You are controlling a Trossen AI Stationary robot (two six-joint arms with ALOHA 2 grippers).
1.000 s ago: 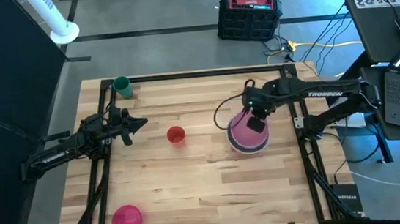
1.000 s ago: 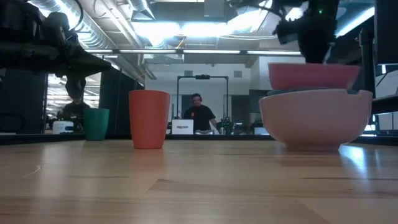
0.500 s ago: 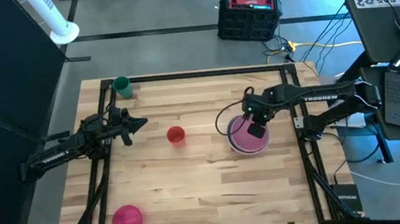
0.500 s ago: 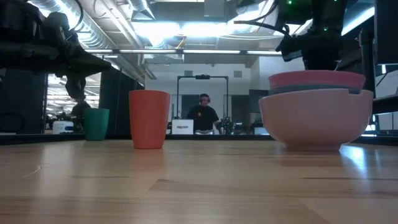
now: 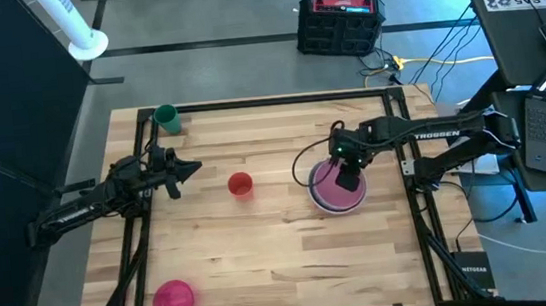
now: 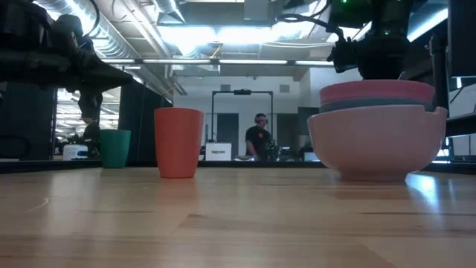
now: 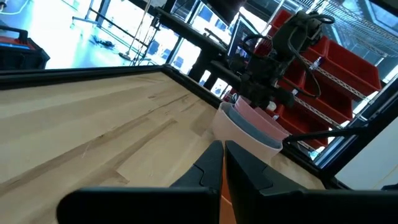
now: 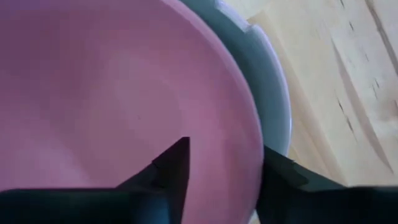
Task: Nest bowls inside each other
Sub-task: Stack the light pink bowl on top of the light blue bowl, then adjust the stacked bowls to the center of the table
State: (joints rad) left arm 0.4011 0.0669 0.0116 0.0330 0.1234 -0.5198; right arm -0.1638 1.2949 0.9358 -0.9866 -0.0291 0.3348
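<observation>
A stack of bowls [image 5: 337, 189] stands right of the table's middle. A pale outer bowl [image 6: 375, 145] holds a teal bowl [image 8: 258, 74], and a pale pink bowl [image 8: 112, 93] sits on top. My right gripper [image 8: 224, 155] points down over the stack, open, astride the pink bowl's rim. A magenta bowl [image 5: 174, 300] sits alone at the near left corner. My left gripper [image 5: 194, 168] hangs shut and level at the table's left side, holding nothing. My right gripper comes from above, one finger [image 8: 173, 167] inside the pale pink bowl and the other [image 8: 280, 175] outside its rim [image 8: 256, 146]. Whether either finger touches the rim I cannot tell. The bowl rests nested in the stack.
A small red cup [image 5: 240, 183] stands upright mid-table between the two arms. A small green cup [image 5: 166, 117] stands at the far left corner. Bare wood lies along the near half of the table. A person [image 6: 259, 138] moves in the room behind.
My right gripper has come down with the pale pink bowl. The bowl was a little higher in the stack a second ago and now sits sunk into the teal bowl.
</observation>
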